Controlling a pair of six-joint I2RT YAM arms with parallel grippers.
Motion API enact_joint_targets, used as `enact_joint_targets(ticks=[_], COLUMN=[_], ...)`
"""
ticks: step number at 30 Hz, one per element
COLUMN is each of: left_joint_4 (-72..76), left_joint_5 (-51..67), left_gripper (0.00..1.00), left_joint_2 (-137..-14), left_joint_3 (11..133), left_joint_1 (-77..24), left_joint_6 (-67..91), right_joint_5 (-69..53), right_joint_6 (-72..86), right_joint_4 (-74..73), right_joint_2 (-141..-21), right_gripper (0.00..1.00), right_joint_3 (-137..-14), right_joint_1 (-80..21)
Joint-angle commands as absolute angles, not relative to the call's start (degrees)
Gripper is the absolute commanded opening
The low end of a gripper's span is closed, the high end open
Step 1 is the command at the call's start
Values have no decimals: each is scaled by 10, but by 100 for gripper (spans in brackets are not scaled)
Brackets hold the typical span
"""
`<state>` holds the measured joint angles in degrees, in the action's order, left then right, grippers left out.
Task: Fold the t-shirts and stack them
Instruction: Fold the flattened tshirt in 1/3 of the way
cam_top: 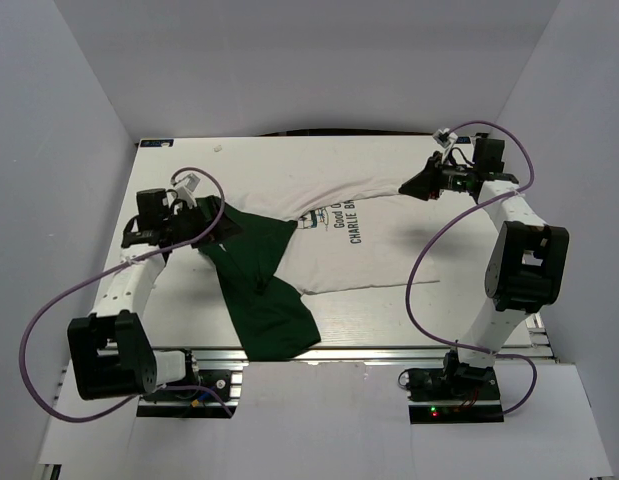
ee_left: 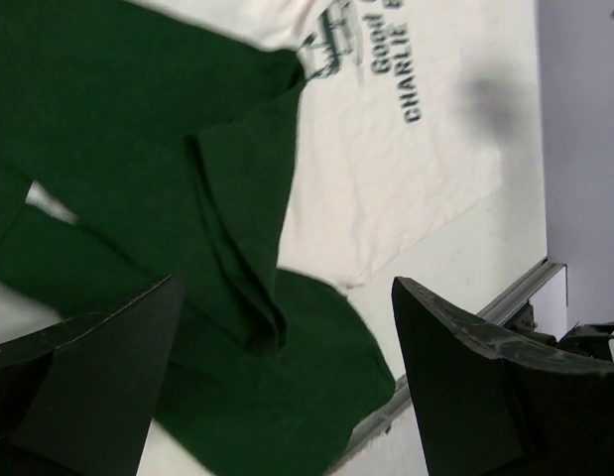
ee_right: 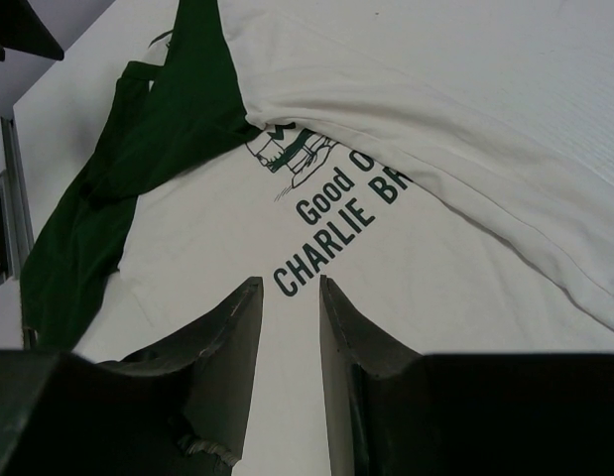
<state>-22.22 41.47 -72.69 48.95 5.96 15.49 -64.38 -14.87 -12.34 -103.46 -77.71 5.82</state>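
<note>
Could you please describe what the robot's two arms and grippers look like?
The left arm and right arm have white links, boxy black joint housings and looping purple cables. The left gripper and right gripper carry black wedge-shaped fingers.

— Entry one, under the left pincer (ee_left: 287, 288)?
— T-shirt (ee_left: 406, 188): soft matt cloth, creased; white body, dark green parts, flat printed lettering.
— The pincer's fingers (ee_left: 98, 367)?
— Black, matt, plastic-looking, faintly rough.
— Beyond its right finger?
— Table (ee_left: 465, 248): white, smooth, matt. Edge rail (ee_left: 515, 297): bare metal, dull sheen.
</note>
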Motion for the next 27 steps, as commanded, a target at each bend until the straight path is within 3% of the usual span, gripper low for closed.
enact_joint_targets(ticks=[1, 7, 16, 19, 20, 27], left_joint_4=[-153, -156, -126, -136, -140, -158], left_joint_5=[447, 337, 207, 189, 187, 176], left_gripper=[97, 98, 94, 84, 77, 63], left_joint_2=[-748, -908, -978, -1002, -1008, -1034], left_joint_3=[496, 571, 652, 671, 675, 666], left_joint_1=[22, -81, -124, -134, -134, -149], left_joint_6=[184, 180, 156, 142, 142, 152], right_joint_5=[-632, -637, -642, -642, -642, -642], right_joint_6=[-182, -154, -150, -145, -142, -136], right_joint_4=[-143, -109, -105, -101, -100, -98], right_joint_2=[-1018, -1003, -989, -989, -989, -991], right_gripper=[36, 36, 36, 36, 36, 36], right_joint_3=[-786, -764, -745, -745, -745, -746], right_joint_1=[40, 26, 27, 27, 27, 27])
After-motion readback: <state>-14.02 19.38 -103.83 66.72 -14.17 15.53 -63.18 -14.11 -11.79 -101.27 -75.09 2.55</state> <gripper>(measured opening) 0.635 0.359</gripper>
